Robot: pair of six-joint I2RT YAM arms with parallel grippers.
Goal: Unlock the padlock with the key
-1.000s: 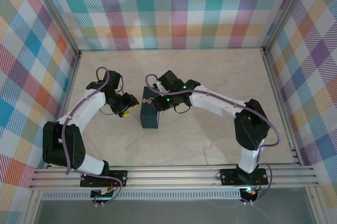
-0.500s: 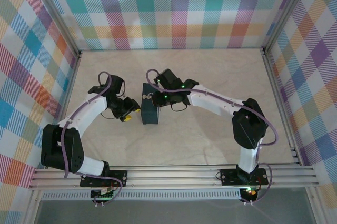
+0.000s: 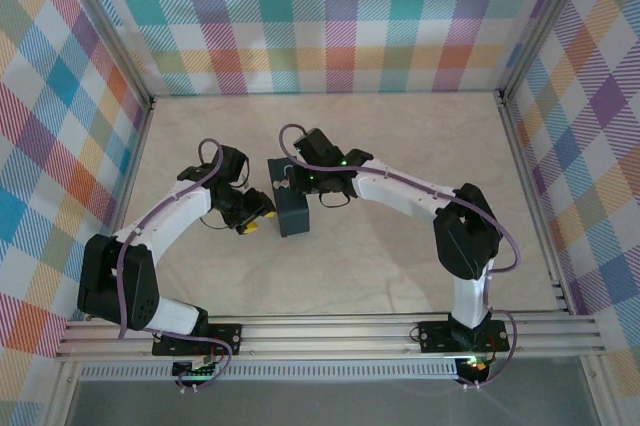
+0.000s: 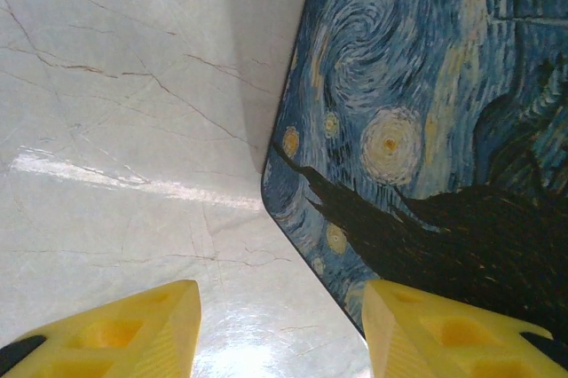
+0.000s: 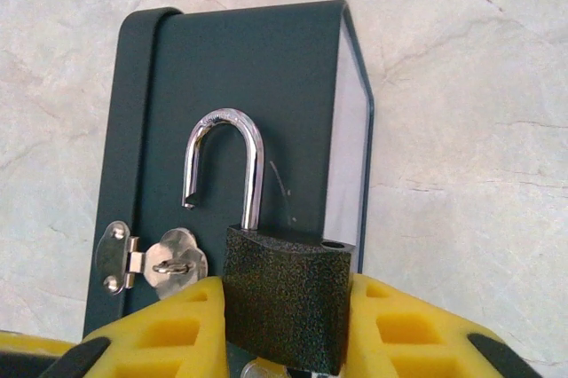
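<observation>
My right gripper [image 5: 286,307] is shut on the padlock [image 5: 288,294], its yellow fingers [image 5: 169,329] pressing the dark speckled body from both sides. The silver shackle [image 5: 226,156] stands up with its left end free of the body, clear of the hasp. Under the padlock body a small bit of grey metal [image 5: 264,369] shows, perhaps the key; the rest is hidden. The left gripper [image 4: 280,307] is open low over the table, at the corner of the Starry Night box [image 4: 426,129]. In the top view the two grippers [image 3: 258,214] [image 3: 295,178] flank the box [image 3: 295,216].
The box's dark side [image 5: 266,67] carries a silver hasp with a staple [image 5: 164,258] just left of the padlock. The marble table [image 3: 400,146] lies open behind and to the right. Plaid walls [image 3: 320,16] enclose three sides.
The left arm has swung right, bringing its gripper up to the box. The box has shifted slightly right and turned. The right gripper has stayed over the box's far end, its jaws a little tighter.
</observation>
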